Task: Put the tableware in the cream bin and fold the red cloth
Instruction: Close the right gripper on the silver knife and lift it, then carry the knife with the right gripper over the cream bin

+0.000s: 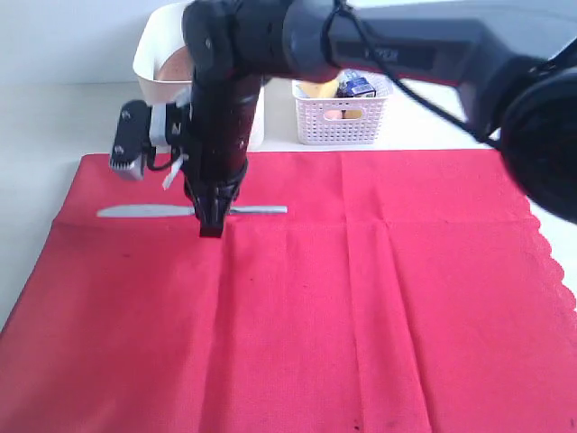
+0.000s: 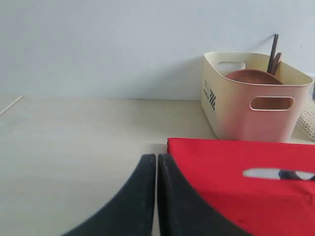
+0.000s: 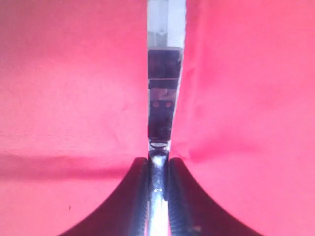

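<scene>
A silver table knife (image 1: pixel 135 212) lies flat across the far left part of the red cloth (image 1: pixel 361 298). My right gripper (image 1: pixel 210 225) reaches down from above and is shut on its middle. In the right wrist view the knife (image 3: pixel 165 98) runs between the black fingers of the right gripper (image 3: pixel 158 167), with red cloth (image 3: pixel 74 98) on both sides. The cream bin (image 2: pixel 246 113) stands behind the cloth's far left corner. It holds a round brown plate (image 2: pixel 253 77) and dark chopsticks (image 2: pixel 273 49). My left gripper (image 2: pixel 157 160) is shut and empty over bare table beside the cloth's corner.
A white lattice basket (image 1: pixel 341 122) with food items stands behind the cloth, right of the cream bin (image 1: pixel 158 63). The cloth has a scalloped edge (image 1: pixel 559 262) at the right. The right arm (image 1: pixel 406 50) stretches across the back of the scene.
</scene>
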`<state>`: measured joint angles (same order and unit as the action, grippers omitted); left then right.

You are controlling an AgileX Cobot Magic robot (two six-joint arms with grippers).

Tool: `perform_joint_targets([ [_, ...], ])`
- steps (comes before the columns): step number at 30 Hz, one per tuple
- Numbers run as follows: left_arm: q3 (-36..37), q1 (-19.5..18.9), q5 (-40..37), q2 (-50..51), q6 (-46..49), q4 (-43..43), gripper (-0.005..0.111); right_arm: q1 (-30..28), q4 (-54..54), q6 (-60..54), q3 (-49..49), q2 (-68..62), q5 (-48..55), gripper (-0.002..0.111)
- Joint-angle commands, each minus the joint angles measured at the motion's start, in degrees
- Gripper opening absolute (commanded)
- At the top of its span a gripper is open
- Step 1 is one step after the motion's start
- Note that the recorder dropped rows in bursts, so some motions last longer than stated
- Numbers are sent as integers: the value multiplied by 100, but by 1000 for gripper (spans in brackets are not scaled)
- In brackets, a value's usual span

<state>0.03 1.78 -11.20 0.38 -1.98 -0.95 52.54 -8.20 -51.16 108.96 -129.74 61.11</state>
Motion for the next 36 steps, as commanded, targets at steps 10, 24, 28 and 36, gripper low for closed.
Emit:
perform_joint_targets([
  [10, -3, -16, -1, -38, -8, 36, 4, -578, 117, 659, 12, 1205, -886, 0],
  [24, -3, -16, -1, -38, -8, 36, 4, -1844, -885, 1683, 12, 1230, -1944, 0],
  [28, -3, -16, -1, -38, -8, 36, 4, -2168, -1128, 1683, 12, 1230, -1909, 0],
  [36, -3, -16, -1, -38, -8, 36, 4, -3210, -1253, 1672, -60, 1189, -1493, 0],
])
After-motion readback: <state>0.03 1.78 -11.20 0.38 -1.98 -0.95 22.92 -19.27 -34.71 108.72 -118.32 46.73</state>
